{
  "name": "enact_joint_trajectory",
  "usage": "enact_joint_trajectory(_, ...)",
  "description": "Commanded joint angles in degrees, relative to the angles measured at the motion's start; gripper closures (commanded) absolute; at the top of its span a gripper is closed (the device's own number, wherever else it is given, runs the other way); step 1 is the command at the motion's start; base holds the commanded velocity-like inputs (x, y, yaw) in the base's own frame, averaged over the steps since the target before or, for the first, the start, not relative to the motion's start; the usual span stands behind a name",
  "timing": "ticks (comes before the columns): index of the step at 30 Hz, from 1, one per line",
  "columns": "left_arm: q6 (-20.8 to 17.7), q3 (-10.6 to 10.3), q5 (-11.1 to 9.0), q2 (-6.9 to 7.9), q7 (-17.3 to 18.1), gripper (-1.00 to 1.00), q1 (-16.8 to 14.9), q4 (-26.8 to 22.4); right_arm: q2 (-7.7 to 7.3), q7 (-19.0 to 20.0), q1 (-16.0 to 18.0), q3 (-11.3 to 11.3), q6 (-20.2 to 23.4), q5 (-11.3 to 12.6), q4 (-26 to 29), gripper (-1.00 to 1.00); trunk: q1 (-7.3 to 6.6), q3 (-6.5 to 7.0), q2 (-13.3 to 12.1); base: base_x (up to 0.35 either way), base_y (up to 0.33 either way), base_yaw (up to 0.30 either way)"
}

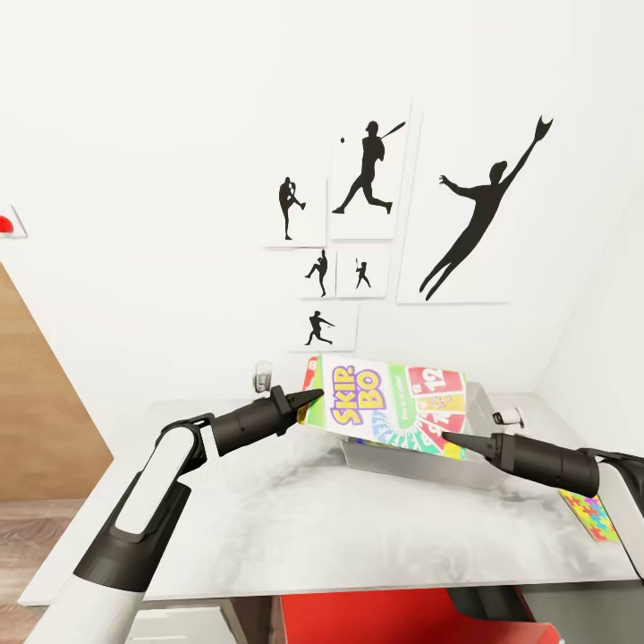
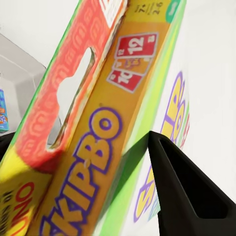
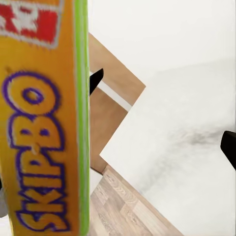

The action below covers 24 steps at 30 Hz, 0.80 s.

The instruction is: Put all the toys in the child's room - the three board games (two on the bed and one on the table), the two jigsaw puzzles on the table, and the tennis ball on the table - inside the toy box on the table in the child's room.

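SKIP-BO box [image 1: 391,404] above toy box [image 1: 420,463], on table [image 1: 295,519]

Child's bedroom — home interior. White wall with black baseball-player silhouette prints [image 1: 368,170]; light grey marbled desk top [image 1: 295,510] — wood-plank floor [image 1: 36,523].

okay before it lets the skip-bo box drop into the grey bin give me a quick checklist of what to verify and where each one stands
1. SKIP-BO box held in left gripper alone: ok.
2. Box over the toy box: ok, though tilted.
3. Room inside the bin: cannot tell, the box hides it.
4. Jigsaw puzzle lying apart from the bin on the table: ok.
5. Jaw state of each gripper: cannot tell.
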<state>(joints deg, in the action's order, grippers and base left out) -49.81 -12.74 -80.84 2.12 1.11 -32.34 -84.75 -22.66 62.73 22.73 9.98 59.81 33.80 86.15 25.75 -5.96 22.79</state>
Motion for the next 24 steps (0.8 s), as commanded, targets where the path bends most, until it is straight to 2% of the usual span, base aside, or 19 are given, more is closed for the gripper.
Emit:
enact_joint_trajectory(1, 0.0, 0.0, -0.3, 0.04, 0.4, 1.00, 0.0, -0.1, -0.11, 0.1, 0.1, 0.2, 0.2, -0.3, 0.0, -1.00, 0.04, -0.13, 0.1, 0.000, 0.000, 0.000)
enact_joint_trajectory(5, 0.1, 0.2, -0.3, 0.18, 0.4, 1.00, 0.2, -0.2, -0.78, -0.1, 0.4, 1.6, 0.2, -0.4, -0.3, -1.00, 0.04, -0.13, 0.1, 0.000, 0.000, 0.000)
enact_joint_trajectory(10, 0.4, 0.6, -0.3, 0.56, 0.6, 1.00, 0.4, -0.6, -3.33, -2.4, 0.3, 8.4, 0.2, -1.1, -0.8, -1.00, 0.04, -0.13, 0.1, 0.000, 0.000, 0.000)
enact_joint_trajectory(11, 0.4, 0.6, -0.3, 0.56, 0.6, 1.00, 0.4, -0.6, -3.33, -2.4, 0.3, 8.4, 0.2, -1.1, -0.8, -1.00, 0.04, -0.13, 0.1, 0.000, 0.000, 0.000)
enact_joint_trajectory(13, 0.6, 0.6, -0.2, 0.49, 0.5, 1.00, 0.5, -0.6, -4.13, -3.7, 0.1, 10.7, 0.2, -1.3, -0.8, -1.00, 0.04, -0.13, 0.1, 0.000, 0.000, 0.000)
enact_joint_trajectory(14, 0.6, 0.6, -0.2, 0.49, 0.5, 1.00, 0.5, -0.6, -4.13, -3.7, 0.1, 10.7, 0.2, -1.3, -0.8, -1.00, 0.04, -0.13, 0.1, 0.000, 0.000, 0.000)
enact_joint_trajectory(15, 0.7, 0.7, -0.1, 0.44, 0.4, 1.00, 0.5, -0.5, -4.47, -4.2, 0.0, 11.7, 0.2, -1.3, -0.7, -1.00, 0.04, -0.13, 0.1, 0.000, 0.000, 0.000)
enact_joint_trajectory(18, 2.0, 0.7, 1.2, 0.26, 0.2, 1.00, 0.4, 0.0, -5.17, -5.1, -0.2, 14.0, 0.2, -1.5, -0.6, -1.00, 0.04, -0.13, 0.1, 0.000, 0.000, 0.000)
enact_joint_trajectory(19, 2.0, 0.7, 1.2, 0.26, 0.2, 1.00, 0.4, 0.0, -5.17, -5.1, -0.2, 14.0, 0.2, -1.5, -0.6, -1.00, 0.04, -0.13, 0.1, 0.000, 0.000, 0.000)
enact_joint_trajectory(24, 5.3, 0.6, 4.3, -0.67, 0.0, 1.00, -1.7, 3.1, -5.65, -5.9, -0.4, 15.8, 0.2, -2.2, -0.4, -1.00, 0.04, -0.13, 0.1, 0.000, 0.000, 0.000)
